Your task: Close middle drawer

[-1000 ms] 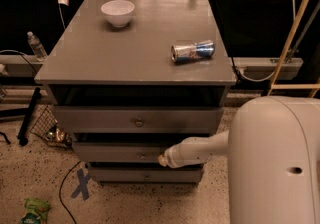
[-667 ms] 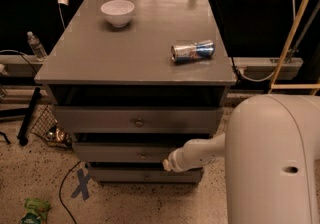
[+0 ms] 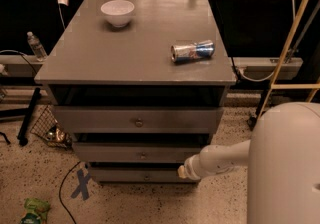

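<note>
The middle drawer (image 3: 125, 153) is the second grey front of the cabinet, with a small round knob (image 3: 143, 156). It stands out a little from the cabinet, with a dark gap above its front. The top drawer (image 3: 100, 119) sticks out further and has a bigger knob. The lowest drawer (image 3: 120, 174) sits below. My gripper (image 3: 182, 171) is at the end of the white arm, low at the right, in front of the lowest drawer's right end and just below the middle drawer's front.
A white bowl (image 3: 117, 12) and a lying can (image 3: 193, 51) rest on the cabinet top (image 3: 100, 58). A wire basket (image 3: 50, 130), a bottle (image 3: 36, 46), cables and green litter (image 3: 34, 210) lie at the left. My white body (image 3: 285, 168) fills the lower right.
The arm's end has moved right and down, from level with the middle drawer's front to beside the lowest drawer. The drawers look about as they did.
</note>
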